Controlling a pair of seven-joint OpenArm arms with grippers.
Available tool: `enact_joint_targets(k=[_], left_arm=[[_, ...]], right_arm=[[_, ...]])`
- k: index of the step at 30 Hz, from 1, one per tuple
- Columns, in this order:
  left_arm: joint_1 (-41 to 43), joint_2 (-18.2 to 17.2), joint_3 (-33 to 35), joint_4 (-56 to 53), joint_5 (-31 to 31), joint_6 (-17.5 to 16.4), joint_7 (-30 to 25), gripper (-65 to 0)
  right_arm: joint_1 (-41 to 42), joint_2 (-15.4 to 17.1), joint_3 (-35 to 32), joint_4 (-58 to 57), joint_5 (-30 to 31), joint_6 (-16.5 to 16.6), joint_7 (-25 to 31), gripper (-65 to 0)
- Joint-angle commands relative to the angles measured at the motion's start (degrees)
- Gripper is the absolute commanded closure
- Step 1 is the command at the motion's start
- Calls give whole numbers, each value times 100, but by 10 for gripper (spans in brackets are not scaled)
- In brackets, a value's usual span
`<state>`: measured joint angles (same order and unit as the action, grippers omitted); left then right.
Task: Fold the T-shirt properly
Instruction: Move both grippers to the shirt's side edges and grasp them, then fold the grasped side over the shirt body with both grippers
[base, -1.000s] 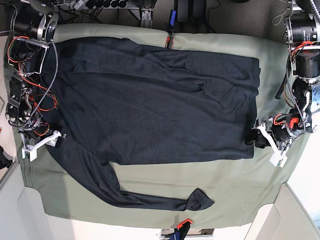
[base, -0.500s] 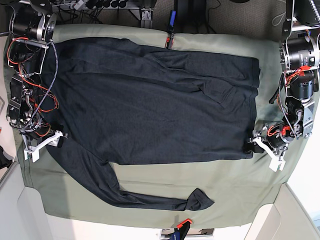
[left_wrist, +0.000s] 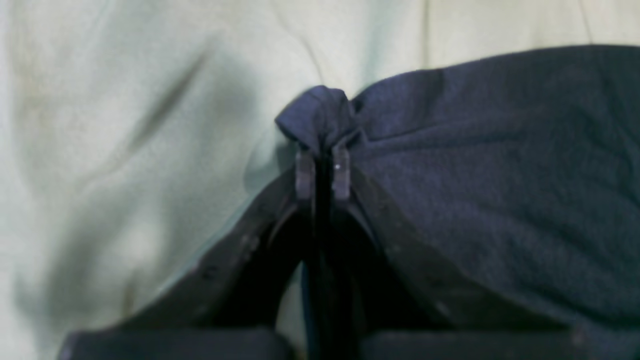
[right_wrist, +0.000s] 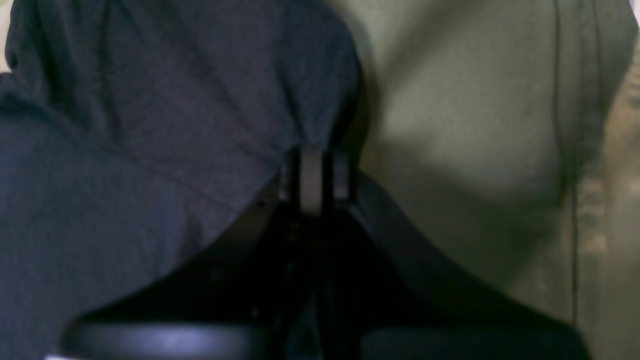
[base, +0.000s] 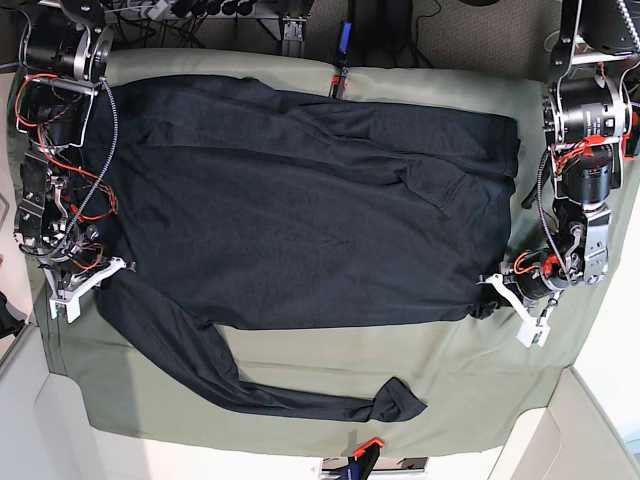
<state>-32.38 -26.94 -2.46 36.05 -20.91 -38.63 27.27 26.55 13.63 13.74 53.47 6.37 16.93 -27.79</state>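
Observation:
The dark navy T-shirt (base: 300, 220) lies spread flat on the sage-green cloth (base: 440, 370), hem to the right. One long sleeve (base: 230, 380) trails toward the front edge. My left gripper (base: 490, 298) is shut on the lower hem corner; the left wrist view shows its fingertips (left_wrist: 322, 167) pinching a bunched tuft of shirt (left_wrist: 475, 165). My right gripper (base: 103, 274) is shut on the shirt at the shoulder by the sleeve; the right wrist view shows the gripper (right_wrist: 316, 175) closed on a fold of shirt (right_wrist: 175, 100).
The green cloth shows bare in front of the shirt and along the right side. An orange-and-blue tool (base: 364, 450) sits at the front edge. A blue-and-red item (base: 342, 55) sits at the back edge. Arm bases and wiring (base: 60, 150) flank both sides.
My left gripper has moved inward and toward the front, and closed on the hem corner. My right gripper has shifted slightly and closed on the shoulder.

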Motion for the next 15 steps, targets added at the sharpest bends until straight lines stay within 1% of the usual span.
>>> enact_joint_targets(k=[1,6,9,11,15], left_arm=[[-203,-153,-13,245,-105,-137,-127,0],[-129,-332,-13,1099,-166,-137,308,0],[90,-442,-13,1600,-546,-137,568,0],[306,-522,-13,1893,-612,-137,647,0],[876,-758,-13,2586,-675,-137,627,0]], right_arm=[[149,83,2,208,-13,39,-4,0],[94,83,2,960,-13,37,-468,0],[-81,87,2,1565,-7,31,-802,0],[-264,94,2,1904,4,-26,-1019,0],[-791,179,17,2433,28,-70,-931,0]])
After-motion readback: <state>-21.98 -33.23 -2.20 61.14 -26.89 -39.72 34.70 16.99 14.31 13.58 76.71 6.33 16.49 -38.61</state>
